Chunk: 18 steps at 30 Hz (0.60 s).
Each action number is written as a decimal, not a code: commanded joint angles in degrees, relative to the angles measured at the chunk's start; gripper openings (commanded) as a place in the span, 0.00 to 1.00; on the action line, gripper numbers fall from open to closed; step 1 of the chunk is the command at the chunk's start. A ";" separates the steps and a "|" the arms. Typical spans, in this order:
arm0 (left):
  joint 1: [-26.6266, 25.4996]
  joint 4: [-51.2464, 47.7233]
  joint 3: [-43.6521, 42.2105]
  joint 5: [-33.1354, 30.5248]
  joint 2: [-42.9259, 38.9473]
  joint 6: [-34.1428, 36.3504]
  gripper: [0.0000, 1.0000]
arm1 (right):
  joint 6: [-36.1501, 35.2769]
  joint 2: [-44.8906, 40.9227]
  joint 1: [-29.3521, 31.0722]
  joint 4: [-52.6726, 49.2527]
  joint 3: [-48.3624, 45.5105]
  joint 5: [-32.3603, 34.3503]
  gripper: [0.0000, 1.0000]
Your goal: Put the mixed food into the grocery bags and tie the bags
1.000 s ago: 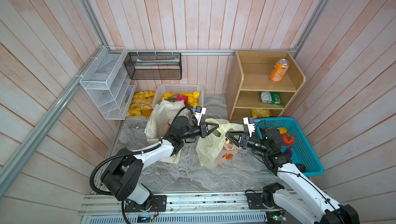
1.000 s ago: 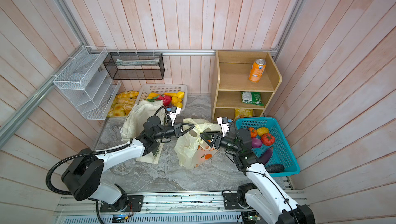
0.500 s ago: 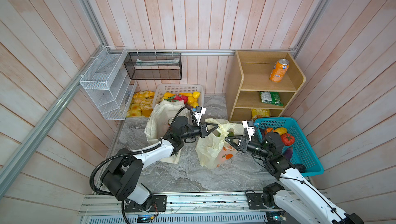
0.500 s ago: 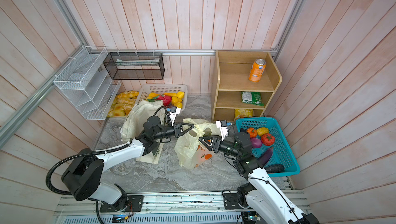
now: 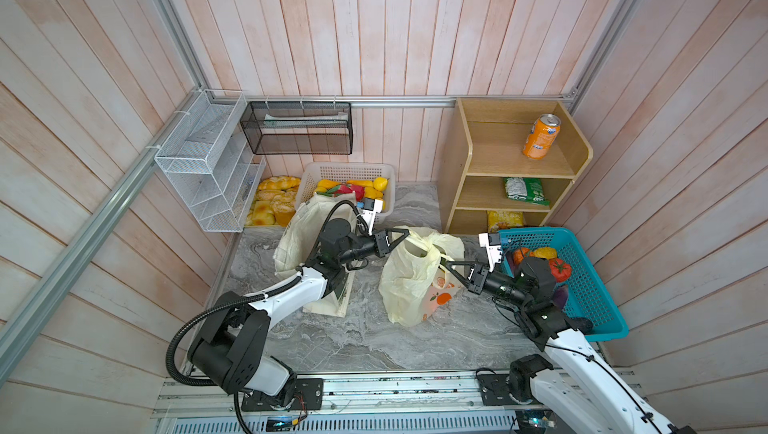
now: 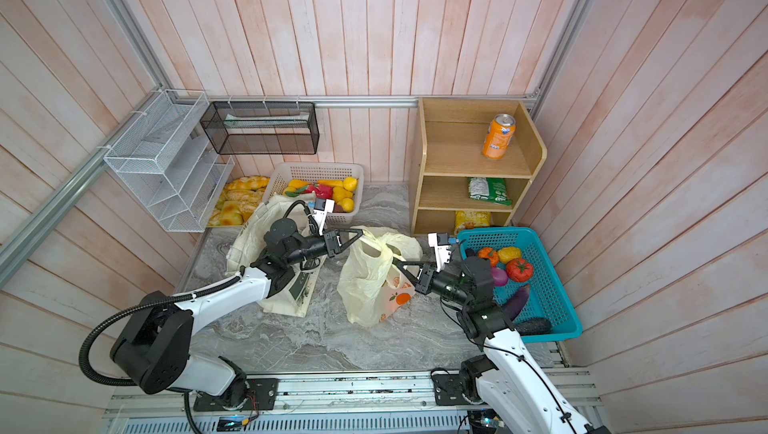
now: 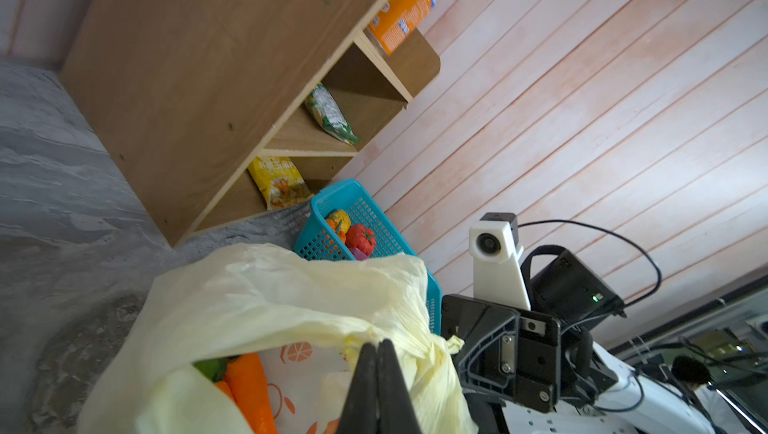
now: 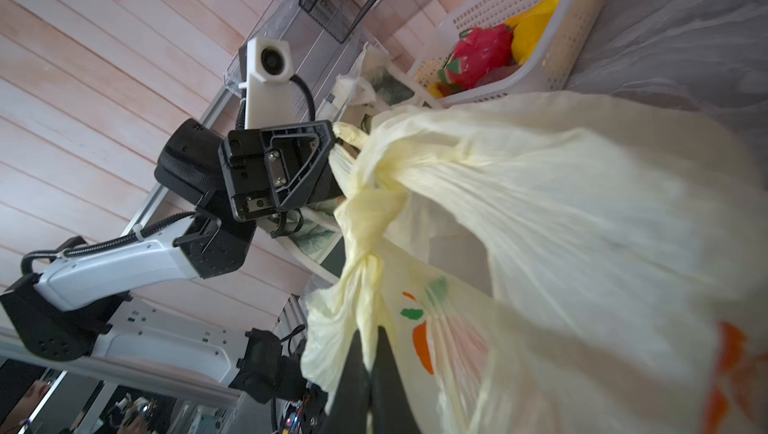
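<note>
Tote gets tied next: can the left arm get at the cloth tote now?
Probably not yet. The left gripper is shut on a handle of the plastic bag, so it is busy. The cloth tote lies right by that arm with nothing else over it, so reach looks easy after release.

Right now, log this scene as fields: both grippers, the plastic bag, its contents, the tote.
left gripper: shut on one handle of the plastic bag
right gripper: shut on the bag's other handle
bag contents: a toy carrot and something green show inside; the rest is hidden
bag state: handles held apart, no knot visible
cloth tote: slumped to the left of the plastic bag, not held
</note>
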 commanded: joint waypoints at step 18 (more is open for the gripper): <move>0.58 2.98 7.64 0.77 4.14 -5.51 0.00 | 10.79 9.03 -11.63 12.20 5.36 0.54 0.00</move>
